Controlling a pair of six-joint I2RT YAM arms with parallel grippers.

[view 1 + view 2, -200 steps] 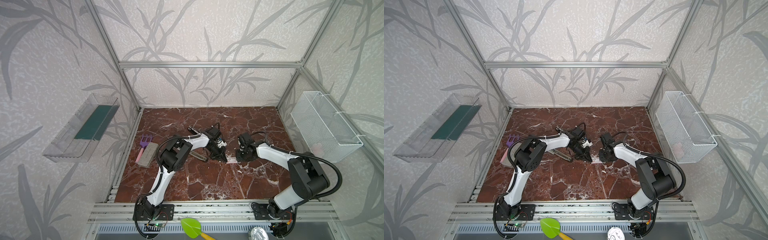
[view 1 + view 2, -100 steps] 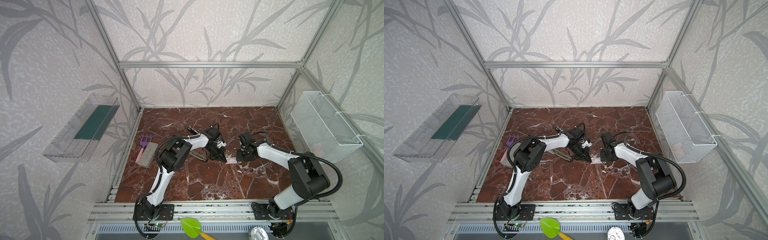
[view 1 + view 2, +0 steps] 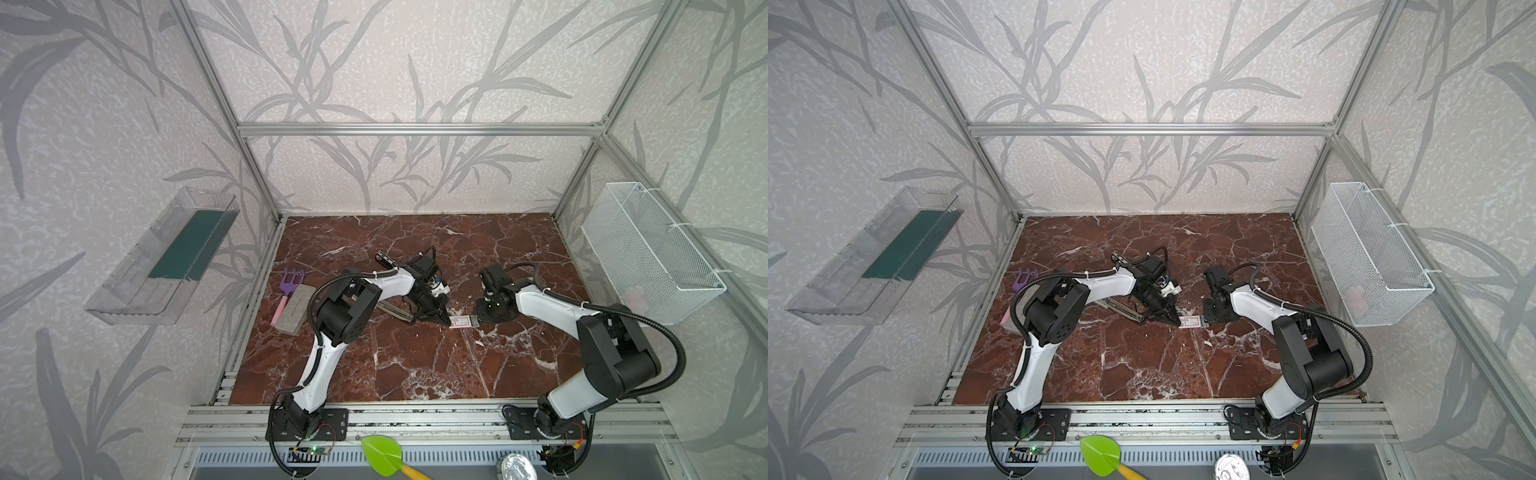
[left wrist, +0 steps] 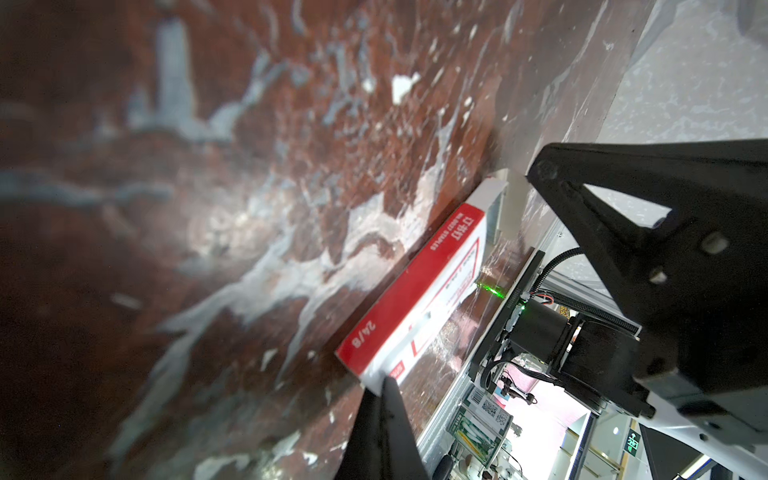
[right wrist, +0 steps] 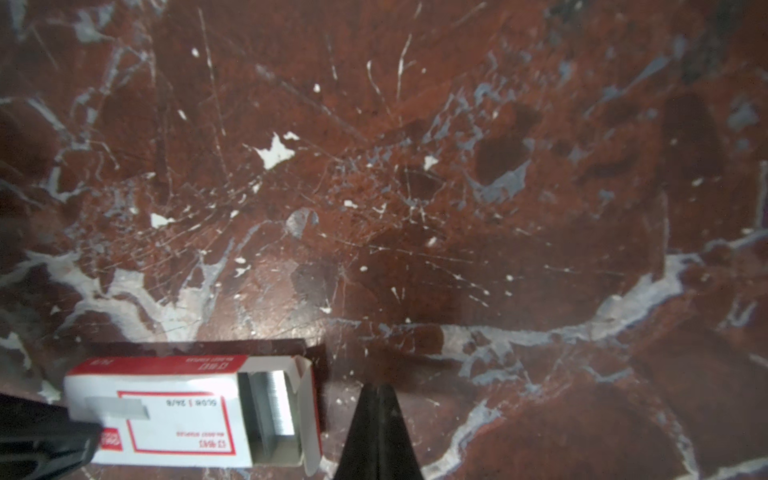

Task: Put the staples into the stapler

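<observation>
The staples box (image 3: pixel 460 321) (image 3: pixel 1192 321), small and white with red print, lies flat on the marble floor between my two grippers. Its end toward the right gripper is open, and grey staple strips (image 5: pixel 275 402) show inside the box (image 5: pixel 178 411). My left gripper (image 3: pixel 446 318) (image 4: pixel 384 388) is shut, its tip against the closed end of the box (image 4: pixel 415 299). My right gripper (image 3: pixel 478 319) (image 5: pixel 378 390) is shut and empty, just off the open end. The stapler (image 3: pixel 397 311) (image 3: pixel 1125 309) lies opened out behind the left arm, partly hidden.
A purple hand fork (image 3: pixel 291 282) and a grey block (image 3: pixel 295 309) lie by the left edge. On the left wall hangs a clear tray (image 3: pixel 166 257), on the right wall a white wire basket (image 3: pixel 648 249). A green trowel (image 3: pixel 382 455) sits below the front rail.
The right gripper's jaws have closed beside the box's open end. The left gripper and the box have shifted slightly to the left.
</observation>
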